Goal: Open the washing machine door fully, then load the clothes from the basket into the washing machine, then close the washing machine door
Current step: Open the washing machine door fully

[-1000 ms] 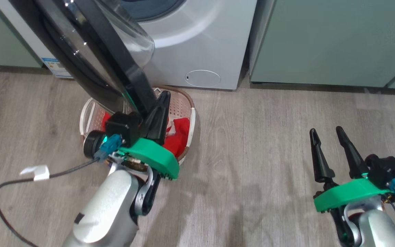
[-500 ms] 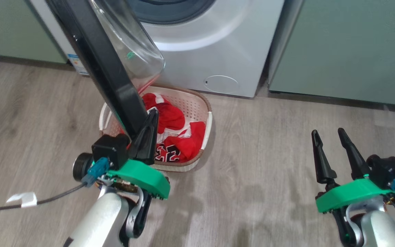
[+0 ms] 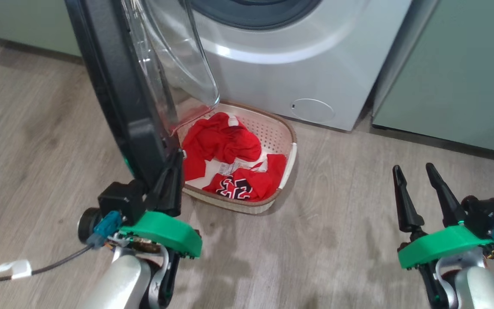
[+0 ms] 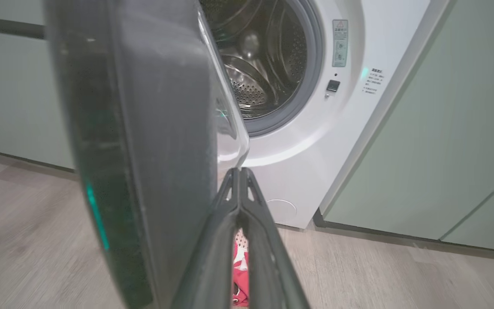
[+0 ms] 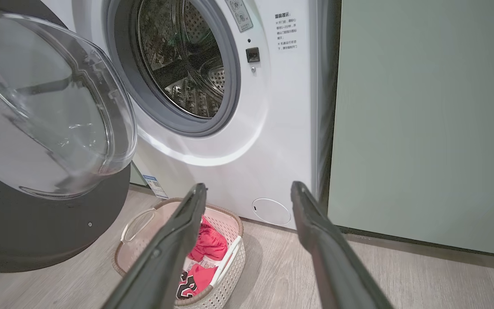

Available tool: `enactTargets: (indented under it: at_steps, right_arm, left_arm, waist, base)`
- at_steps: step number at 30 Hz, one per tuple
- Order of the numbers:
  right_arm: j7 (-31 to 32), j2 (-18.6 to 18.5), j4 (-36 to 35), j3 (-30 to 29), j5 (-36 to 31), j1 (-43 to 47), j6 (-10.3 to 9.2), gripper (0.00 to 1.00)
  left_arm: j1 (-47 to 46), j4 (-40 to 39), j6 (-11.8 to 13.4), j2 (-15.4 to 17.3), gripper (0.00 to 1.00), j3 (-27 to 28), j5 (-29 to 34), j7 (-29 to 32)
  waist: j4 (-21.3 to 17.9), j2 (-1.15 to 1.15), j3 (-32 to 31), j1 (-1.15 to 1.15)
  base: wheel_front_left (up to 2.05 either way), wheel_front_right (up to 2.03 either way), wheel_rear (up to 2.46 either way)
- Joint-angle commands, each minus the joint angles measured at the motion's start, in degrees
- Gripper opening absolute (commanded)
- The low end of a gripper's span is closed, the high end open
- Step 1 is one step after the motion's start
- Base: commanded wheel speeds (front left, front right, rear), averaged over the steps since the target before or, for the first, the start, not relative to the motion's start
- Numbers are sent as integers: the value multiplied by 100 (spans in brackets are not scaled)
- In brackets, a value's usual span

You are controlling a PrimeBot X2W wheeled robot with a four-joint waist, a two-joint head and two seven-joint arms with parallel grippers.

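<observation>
My left pincer (image 3: 174, 176) is closed with nothing between its fingers, lying right against the lower edge of the door's (image 3: 114, 86) black rim. The door stands swung out from the washer (image 3: 298, 77), its glass bowl turned toward the opening, and it overhangs the left end of the basket (image 3: 287, 141). The basket sits on the floor (image 3: 337, 223) just in front of the washer, with the red clothes (image 3: 221, 139) lying inside. My right pincer (image 3: 413, 168) hovers open and empty, well right of the basket.
</observation>
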Motion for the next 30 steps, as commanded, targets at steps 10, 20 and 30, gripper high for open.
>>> enactTargets:
  at_steps: [10, 20, 30]
  right_arm:
    - [55, 2, -260, 101, -75, -129, 0, 100]
    - [102, 2, -318, 113, -119, -229, 0, 100]
    - [151, 2, -390, 69, -184, -300, 0, 100]
  left_arm:
    - [110, -182, 214, 307, 0, 632, -215, -97]
    - [141, 128, 201, 735, 0, 1377, -508, -253]
    - [-18, 685, 130, 1050, 0, 2352, -809, -417]
  waist:
    - [345, 0, 39, 0]
    - [329, 0, 173, 0]
    - [115, 0, 363, 0]
  base:
    - [0, 0, 0]
    - [0, 0, 0]
    - [0, 0, 0]
